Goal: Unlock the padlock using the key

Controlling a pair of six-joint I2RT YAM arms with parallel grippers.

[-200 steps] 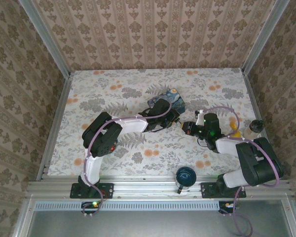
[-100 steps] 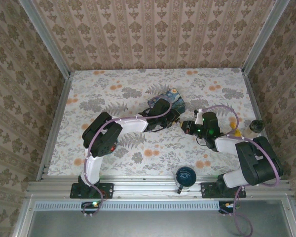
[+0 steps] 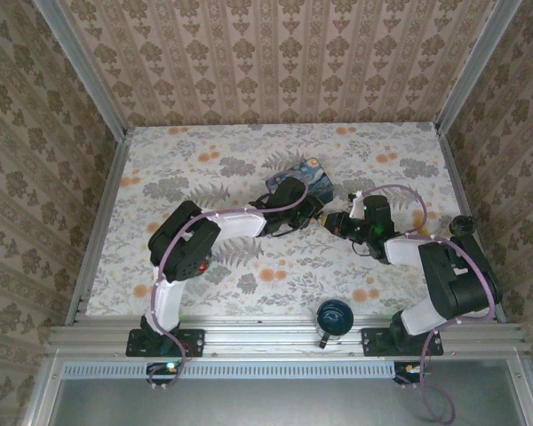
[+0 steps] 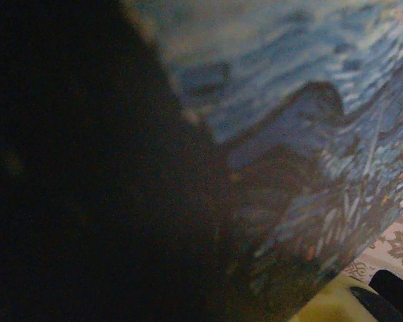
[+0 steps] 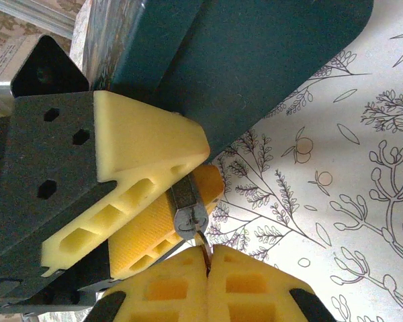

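L arm (image 3: 182,244) reaches from the near edge over the desk (image 3: 204,160) twd its ctr. The L pincer (image 3: 314,215) sits just in front of the blue-and-yellow painted tin (image 3: 300,176), which lies a bit behind desk ctr. The L wrist cam is pressed close to that tin (image 4: 309,134): blurry blue swirls, the rest dark. In the R wrist view the L pincer (image 5: 205,168) is at a narrow gap, holding the padlock (image 5: 189,211). Its small dark metal body is clamped btwn the pale yellow finger (image 5: 148,154) and the orange pad (image 5: 158,231) below it, approx at desk ctr, just in front of the tin, near its right end. A thin key (image 5: 206,253) blade touches the padlock's lower end; can't tell how far in it sits. R pincer (image 5: 208,268) is fully closed on the key, yellow pads meeting w/ the blade pinched at the seam. From above, the R pincer (image 3: 337,222) faces the L one tip to tip. Dark blue cup (image 3: 334,316) sits at the near edge, well apart from the padlock.
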